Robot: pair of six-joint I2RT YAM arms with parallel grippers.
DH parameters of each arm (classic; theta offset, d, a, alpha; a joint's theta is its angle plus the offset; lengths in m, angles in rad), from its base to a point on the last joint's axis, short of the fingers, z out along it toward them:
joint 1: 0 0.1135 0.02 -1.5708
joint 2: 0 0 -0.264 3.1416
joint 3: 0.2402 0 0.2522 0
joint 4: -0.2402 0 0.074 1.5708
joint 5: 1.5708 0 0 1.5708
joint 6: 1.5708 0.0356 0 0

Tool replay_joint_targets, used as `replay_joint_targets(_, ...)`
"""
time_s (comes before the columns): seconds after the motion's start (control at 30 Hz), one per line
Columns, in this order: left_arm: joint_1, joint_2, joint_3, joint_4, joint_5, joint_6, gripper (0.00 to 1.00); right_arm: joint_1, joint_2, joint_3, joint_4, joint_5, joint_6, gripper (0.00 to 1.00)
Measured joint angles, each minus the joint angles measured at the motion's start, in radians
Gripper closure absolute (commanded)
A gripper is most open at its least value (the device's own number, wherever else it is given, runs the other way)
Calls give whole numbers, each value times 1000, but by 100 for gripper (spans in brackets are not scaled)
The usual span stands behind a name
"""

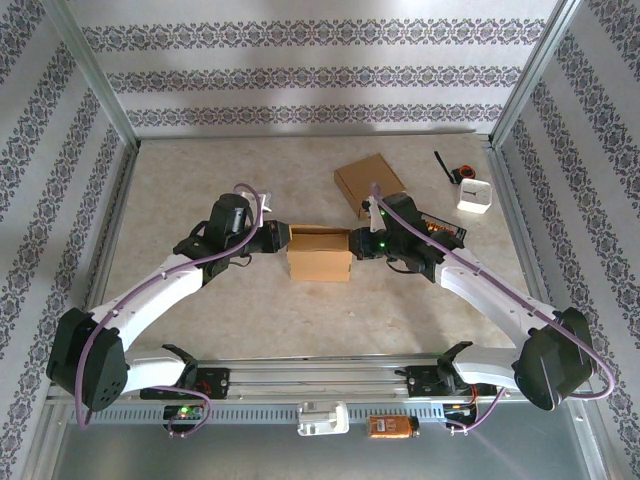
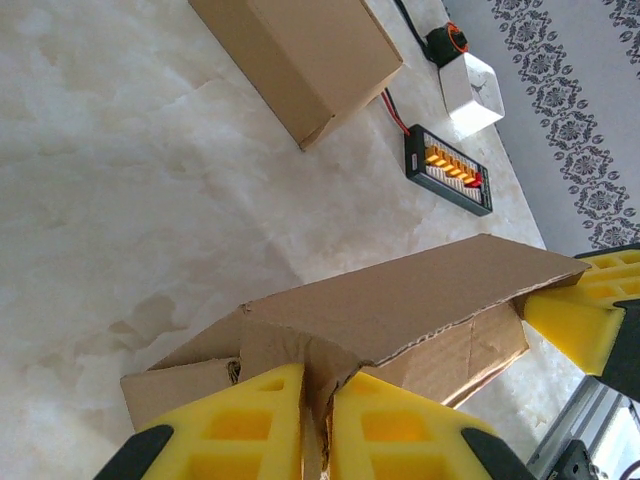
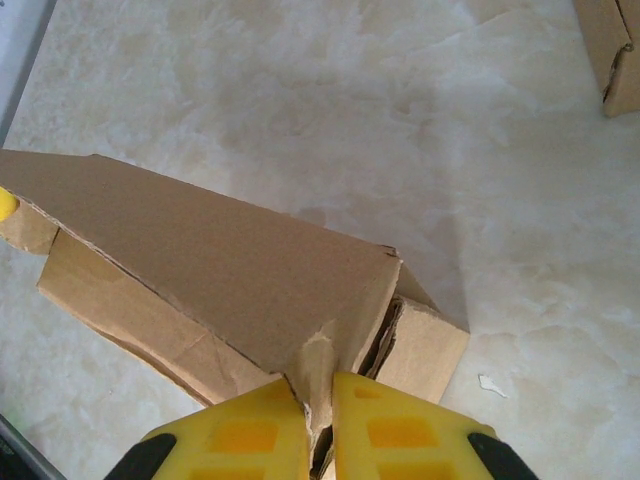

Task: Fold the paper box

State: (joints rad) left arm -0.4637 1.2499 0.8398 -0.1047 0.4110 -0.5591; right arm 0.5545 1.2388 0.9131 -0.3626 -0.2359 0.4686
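The paper box (image 1: pixel 319 255) is brown cardboard and sits mid-table between my two arms. My left gripper (image 1: pixel 281 237) is at its left end and my right gripper (image 1: pixel 357 242) at its right end. In the left wrist view the left gripper (image 2: pixel 318 392) is shut on a side flap of the paper box (image 2: pixel 400 310), the cardboard pinched between yellow fingers (image 2: pixel 245 425). In the right wrist view the right gripper (image 3: pixel 318 392) is part open around the opposite flap of the paper box (image 3: pixel 220 270). The lid panel slopes up over the box body.
A second, closed cardboard box (image 1: pixel 368 182) lies behind the right gripper. Further right sit a white cube (image 1: pixel 474 195), a small black-and-orange part (image 1: pixel 458 172) and a black charger board (image 2: pixel 448 170) with a red lead. Patterned walls and metal posts ring the table.
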Motion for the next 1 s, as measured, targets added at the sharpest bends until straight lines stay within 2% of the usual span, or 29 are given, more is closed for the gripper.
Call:
replay_joint_targets(0.6, -9, -33, -11, -155, -60, 12, 88, 13, 2, 0, 0, -6, -1, 86)
replay_joint_targets(1.0, -13, -70, -19, -163, -60, -14, 89, 18, 4, 0, -4, -8, -3, 86)
